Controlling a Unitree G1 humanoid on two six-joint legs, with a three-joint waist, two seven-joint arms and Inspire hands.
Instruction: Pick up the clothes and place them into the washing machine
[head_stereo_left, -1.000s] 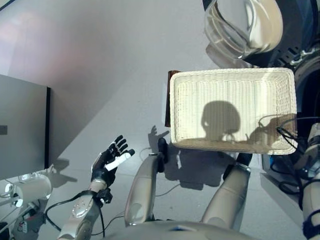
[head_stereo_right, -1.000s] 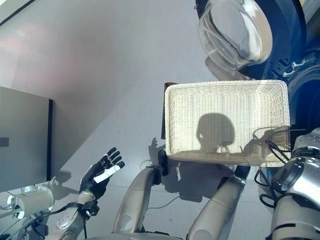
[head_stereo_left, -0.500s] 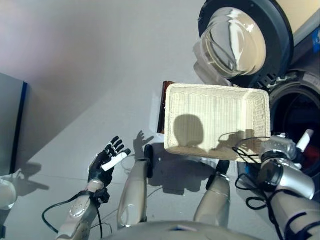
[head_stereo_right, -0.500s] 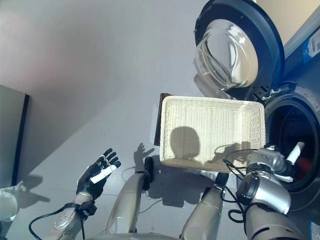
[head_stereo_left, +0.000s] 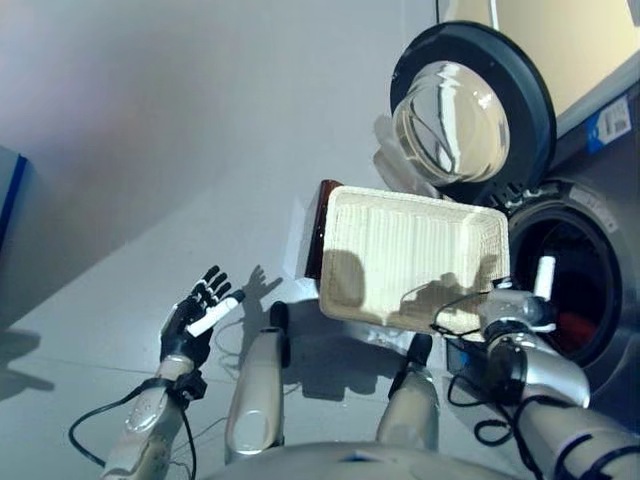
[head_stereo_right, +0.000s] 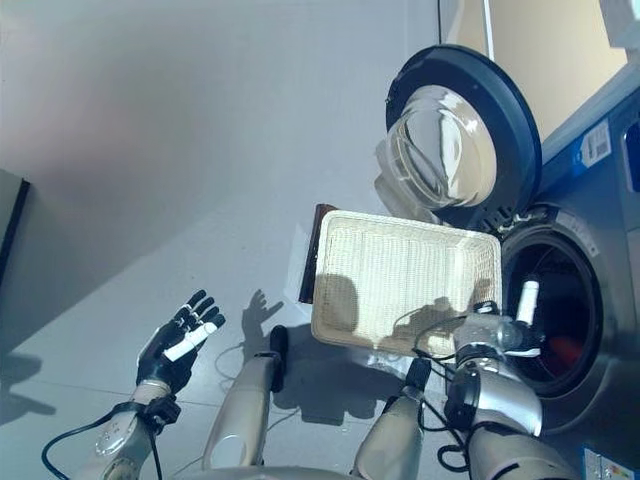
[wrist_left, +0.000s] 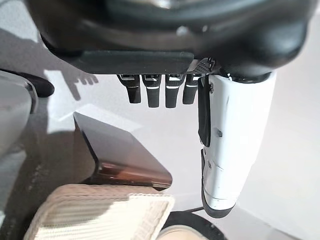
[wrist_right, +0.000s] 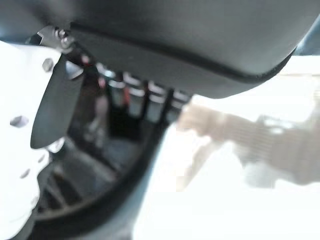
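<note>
Now, entries as I read them from the remote station:

View: over the last second my whole head picture swings toward the washing machine (head_stereo_right: 590, 300); I log that as my camera turning, not as things moving.
Washing machine: on the right, door (head_stereo_right: 465, 140) swung open toward the far side, drum opening (head_stereo_right: 550, 310) dark and fully exposed, where a second ago I saw only its edge.
Basket: white wicker basket (head_stereo_left: 410, 258) sits on a brown stand just beside the drum opening, on its left; I see no clothes in it, only shadow.
Clothes: a patch of red (head_stereo_right: 560, 350) shows low inside the drum; I judge it to be laundry, though I cannot tell for certain.
Right hand: right hand (head_stereo_right: 505, 325) has come up from the picture's edge to the drum mouth, white-covered thumb upright; in its wrist view the fingers (wrist_right: 132, 97) look fairly straight and hold nothing.
Left hand: left hand (head_stereo_left: 195, 318) stays raised at the near left, well apart from the basket, fingers spread and empty.
Dark panel: a brown board (wrist_left: 122, 160) lies under the basket's left edge.
Meaning: I judge the loading done or nearly so; with the basket bare, I see nothing left to fetch.
</note>
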